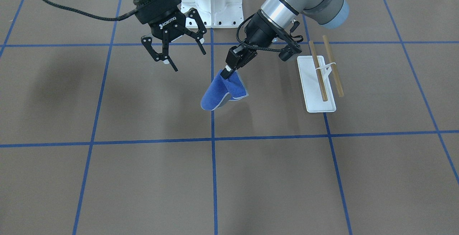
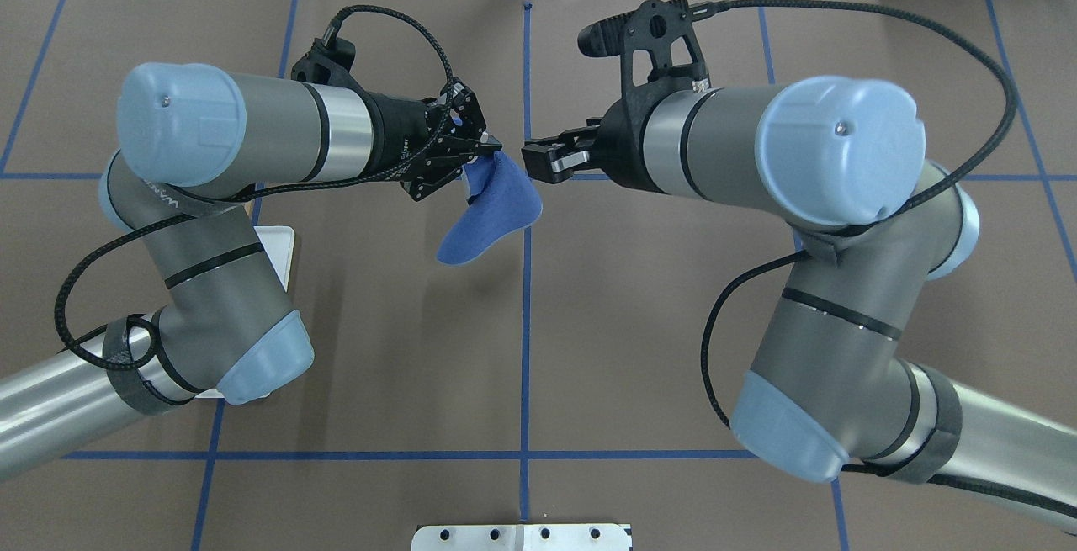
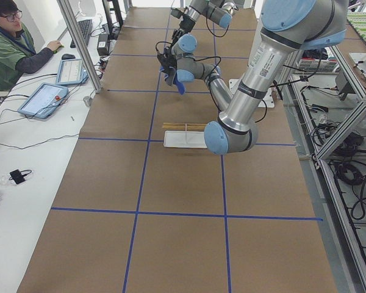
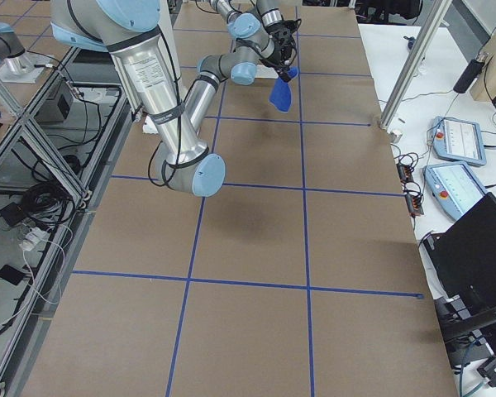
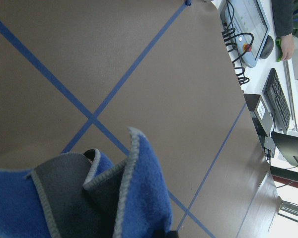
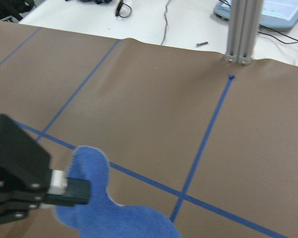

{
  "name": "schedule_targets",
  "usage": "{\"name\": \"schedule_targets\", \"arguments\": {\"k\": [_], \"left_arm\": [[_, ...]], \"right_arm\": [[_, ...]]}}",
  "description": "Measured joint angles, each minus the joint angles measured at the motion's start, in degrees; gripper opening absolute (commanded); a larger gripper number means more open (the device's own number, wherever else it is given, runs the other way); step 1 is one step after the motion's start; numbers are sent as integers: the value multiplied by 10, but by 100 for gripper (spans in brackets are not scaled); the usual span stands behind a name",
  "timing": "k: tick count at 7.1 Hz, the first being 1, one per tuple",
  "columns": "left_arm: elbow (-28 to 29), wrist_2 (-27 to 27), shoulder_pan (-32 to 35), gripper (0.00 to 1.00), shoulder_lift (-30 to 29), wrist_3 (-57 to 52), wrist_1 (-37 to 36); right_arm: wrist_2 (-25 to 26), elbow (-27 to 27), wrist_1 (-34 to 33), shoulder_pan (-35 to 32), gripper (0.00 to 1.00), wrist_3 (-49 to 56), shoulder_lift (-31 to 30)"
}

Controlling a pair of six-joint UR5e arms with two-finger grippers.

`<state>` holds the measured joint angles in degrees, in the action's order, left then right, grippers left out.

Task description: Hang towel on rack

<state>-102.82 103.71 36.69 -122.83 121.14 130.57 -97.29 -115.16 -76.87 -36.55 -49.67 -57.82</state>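
The royal-blue towel [image 1: 223,93] hangs folded in the air from my left gripper [image 1: 226,73], which is shut on its upper edge above the table's middle. In the overhead view the left gripper [image 2: 481,150] pinches the towel [image 2: 496,206] beside the centre line. My right gripper [image 1: 190,61] is open and empty, just beside the towel without touching it; it also shows in the overhead view [image 2: 535,157]. The rack [image 1: 317,84], a white base with two brown dowels, stands on the table on my left side, apart from the towel. The left wrist view shows the towel [image 5: 114,198] close up, with its grey underside.
The white bolted robot pedestal [image 1: 212,1] stands at the table's robot side. Blue tape lines cross the brown table [image 1: 143,177]. In the overhead view my left arm covers most of the rack's base [image 2: 279,241]. An operator [image 3: 12,43] sits at a side desk.
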Motion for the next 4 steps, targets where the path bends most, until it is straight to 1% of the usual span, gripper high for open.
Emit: {"name": "schedule_targets", "arguments": {"k": [1,2,3,4], "left_arm": [[-14,2,0,0,12,-11,-2],[-31,4,1,0,29,-36,-3],[-47,15,4,0,45,-74,-4],[-65,42,13,0,70,-131,-4]], "right_arm": [[-35,8,-58,-37,100,7,-2],[-92,31,-97,-82,100,26,-5],[-150,60,-114,-125,100,62,-13],[-184,87,-120,-163,100,114,-28]]}}
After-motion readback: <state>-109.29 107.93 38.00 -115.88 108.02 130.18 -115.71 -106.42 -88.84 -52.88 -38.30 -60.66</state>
